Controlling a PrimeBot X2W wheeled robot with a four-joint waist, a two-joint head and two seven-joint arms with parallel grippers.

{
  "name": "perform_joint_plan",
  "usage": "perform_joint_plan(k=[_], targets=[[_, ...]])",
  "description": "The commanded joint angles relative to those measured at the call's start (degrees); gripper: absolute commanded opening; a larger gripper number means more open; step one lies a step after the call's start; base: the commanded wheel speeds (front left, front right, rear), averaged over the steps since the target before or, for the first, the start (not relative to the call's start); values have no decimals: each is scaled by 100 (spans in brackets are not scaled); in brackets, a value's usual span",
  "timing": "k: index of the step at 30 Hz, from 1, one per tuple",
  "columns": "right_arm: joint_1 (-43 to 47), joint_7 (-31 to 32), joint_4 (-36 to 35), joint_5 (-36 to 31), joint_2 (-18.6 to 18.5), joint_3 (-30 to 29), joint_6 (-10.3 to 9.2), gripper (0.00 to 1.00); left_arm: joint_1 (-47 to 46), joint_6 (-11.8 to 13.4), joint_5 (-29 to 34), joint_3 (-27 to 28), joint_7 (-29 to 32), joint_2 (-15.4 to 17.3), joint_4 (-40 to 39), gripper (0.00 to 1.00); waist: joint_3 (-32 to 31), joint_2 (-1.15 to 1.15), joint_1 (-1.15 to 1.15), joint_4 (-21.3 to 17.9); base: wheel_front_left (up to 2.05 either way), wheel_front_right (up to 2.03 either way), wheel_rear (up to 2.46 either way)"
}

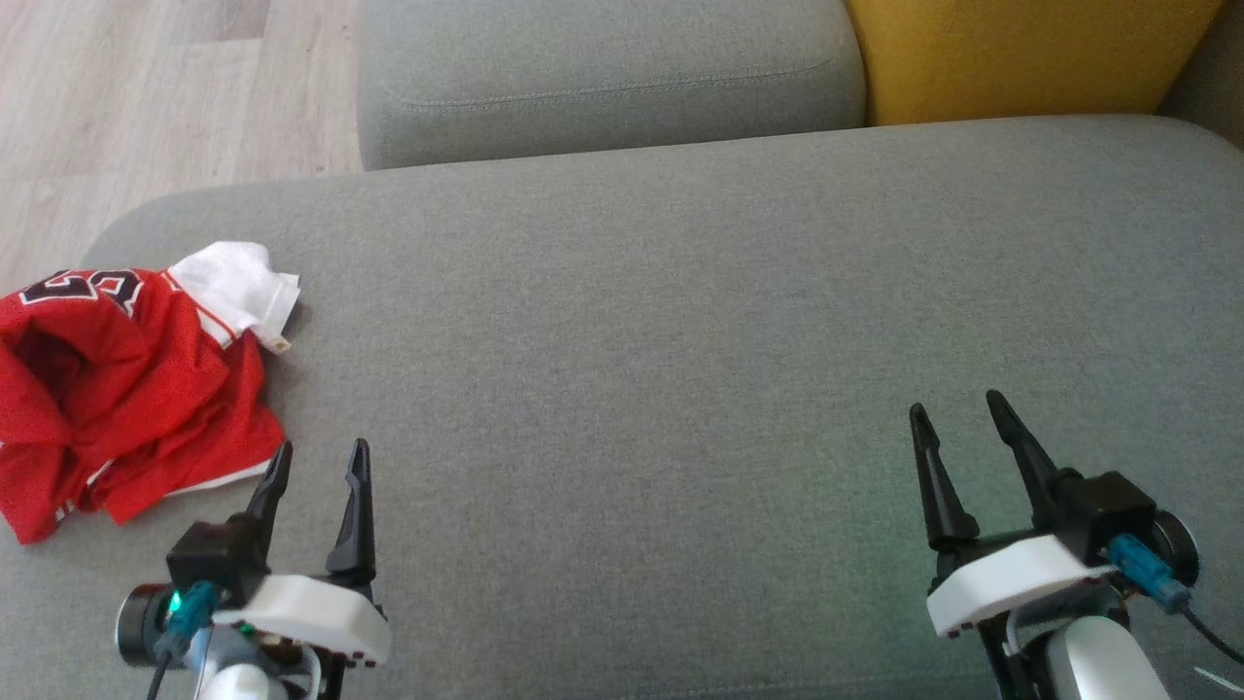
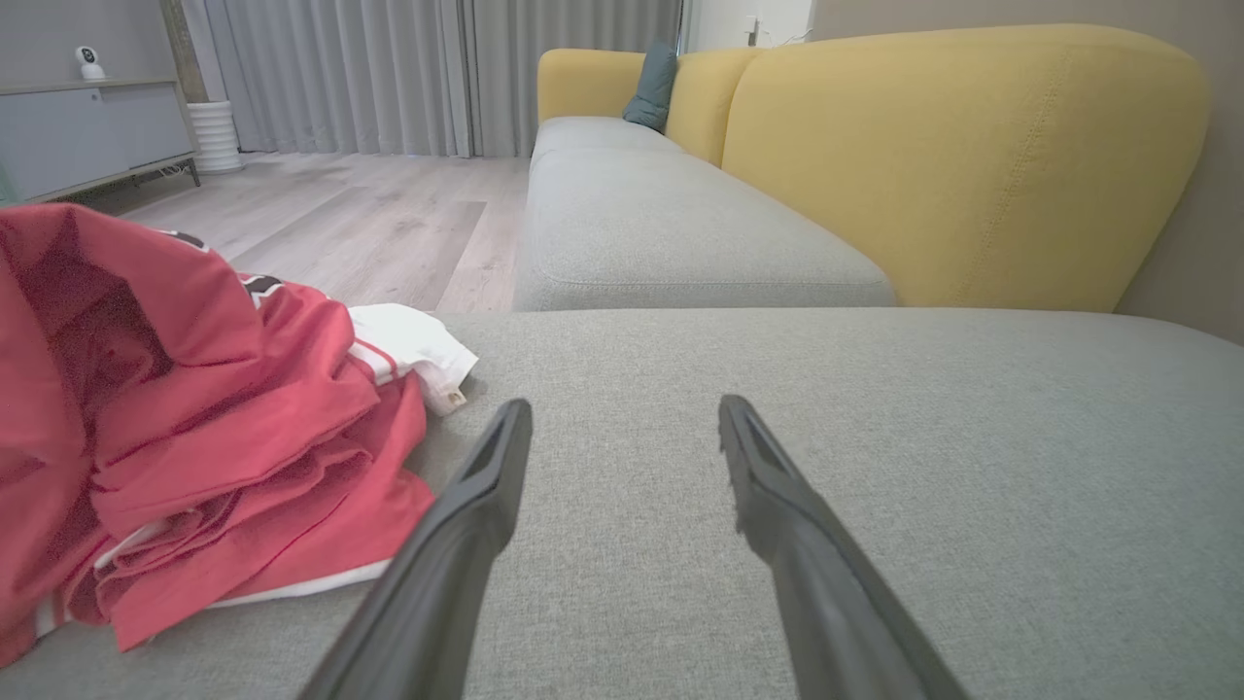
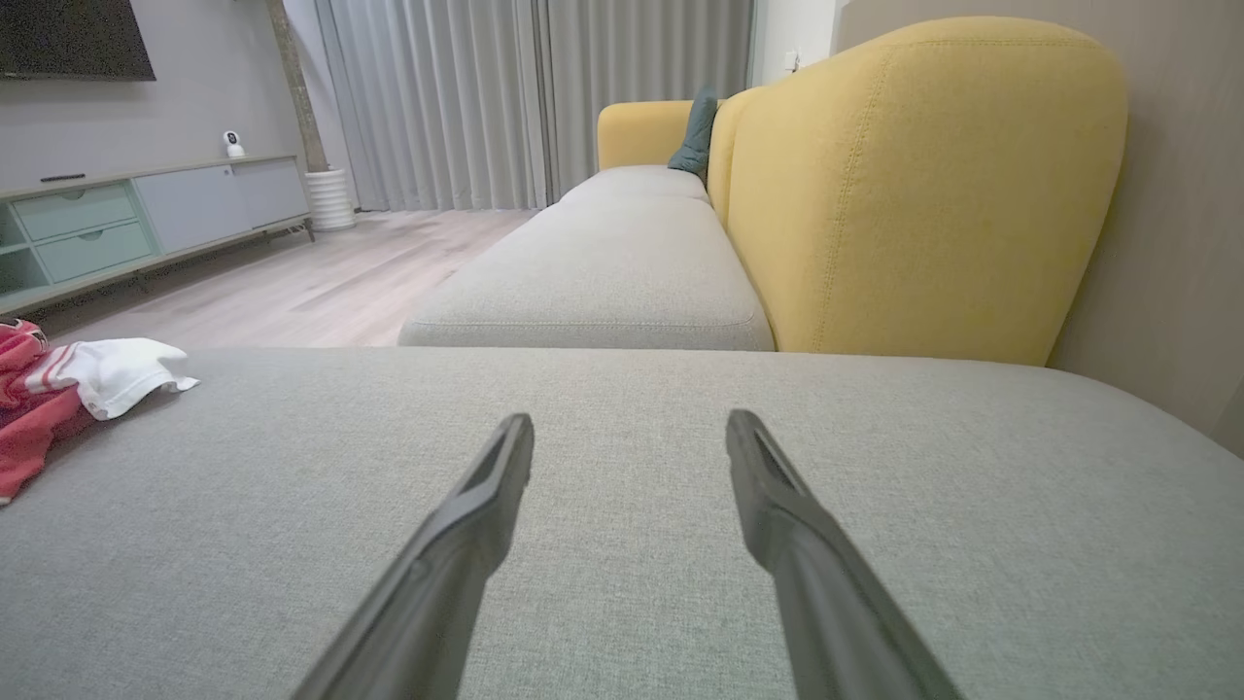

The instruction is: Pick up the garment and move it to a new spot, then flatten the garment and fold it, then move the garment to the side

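Observation:
The garment (image 1: 126, 389) is a red jersey with white trim and a dark number, lying crumpled at the left end of the grey sofa cushion (image 1: 680, 340). In the left wrist view the garment (image 2: 185, 437) bulks up just left of the fingers, and the right wrist view catches the garment (image 3: 58, 394) at its far left edge. My left gripper (image 1: 321, 462) hovers open just right of the jersey's lower hem, nothing between its fingers (image 2: 476, 506). My right gripper (image 1: 957, 408) stands open and empty over bare cushion far to the right.
A second grey seat cushion (image 1: 603, 78) lies behind, with a yellow backrest (image 1: 1020, 53) at the upper right. Wooden floor (image 1: 146, 87) lies beyond the cushion's left edge. A low cabinet (image 3: 126, 214) and curtains (image 3: 486, 97) stand farther off.

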Motion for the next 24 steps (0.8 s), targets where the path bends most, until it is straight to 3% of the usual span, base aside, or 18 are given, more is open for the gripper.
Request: perform_joint_plan(k=[1, 18, 24], targets=[[-218, -59, -160, 55, 17, 102, -4, 100, -142, 40, -44, 210, -65, 51, -140, 100, 0, 0, 0, 4, 0, 0, 0], [-230, -98, -60, 220, 53, 60, -4, 100, -181, 136, -157, 165, -65, 72, -55, 100, 12, 0, 0, 34, 0, 0, 0], [-229, -73, -104, 173, 54, 35, -4, 100, -263, 172, -141, 126, -30, 117, -50, 100, 35, 0, 0, 219, 0, 0, 0]])
